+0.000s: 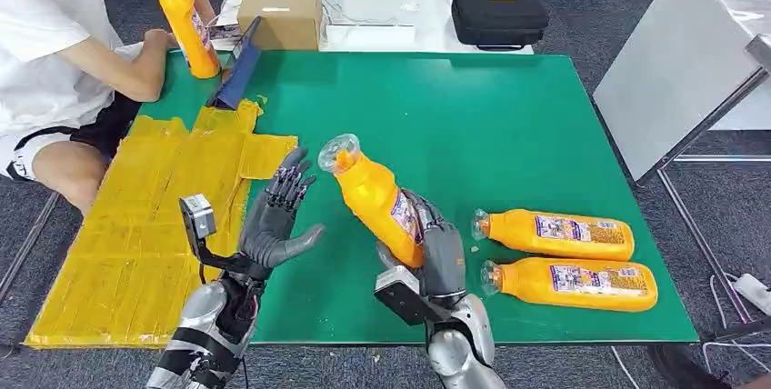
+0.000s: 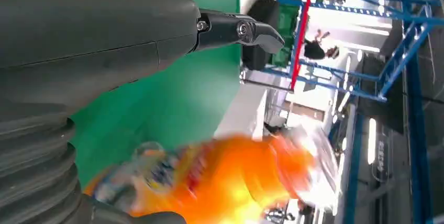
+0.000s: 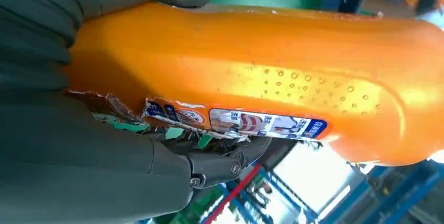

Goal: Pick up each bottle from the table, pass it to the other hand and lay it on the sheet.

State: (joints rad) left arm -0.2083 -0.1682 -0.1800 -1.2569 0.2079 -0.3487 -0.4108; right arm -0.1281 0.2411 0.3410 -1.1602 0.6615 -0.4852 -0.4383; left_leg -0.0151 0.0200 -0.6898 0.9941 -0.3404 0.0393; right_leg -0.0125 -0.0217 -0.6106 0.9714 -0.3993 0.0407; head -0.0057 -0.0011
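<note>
No text is legible: the bottle (image 3: 251, 77) label (image 3: 235, 122) shows print too small to read

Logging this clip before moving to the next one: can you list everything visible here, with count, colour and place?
Held bottle: one, orange, clear cap, tilted above the table in the right robot hand.
Lying bottles: two, orange, side by side on the table at the robot's right.
Upright bottle: one, orange, far left corner, a person's hand on it.
Sheet: one, yellow, over the table's left part.
Table: one, green top.
Cardboard box: one, brown, on the white table behind.
Case: one, black, on the same white table.
Person: one, white shirt, seated at far left.
Left robot hand: grey, fingers spread, empty, beside the held bottle.
Right robot hand: grey, gripping the held bottle's lower body.
</note>
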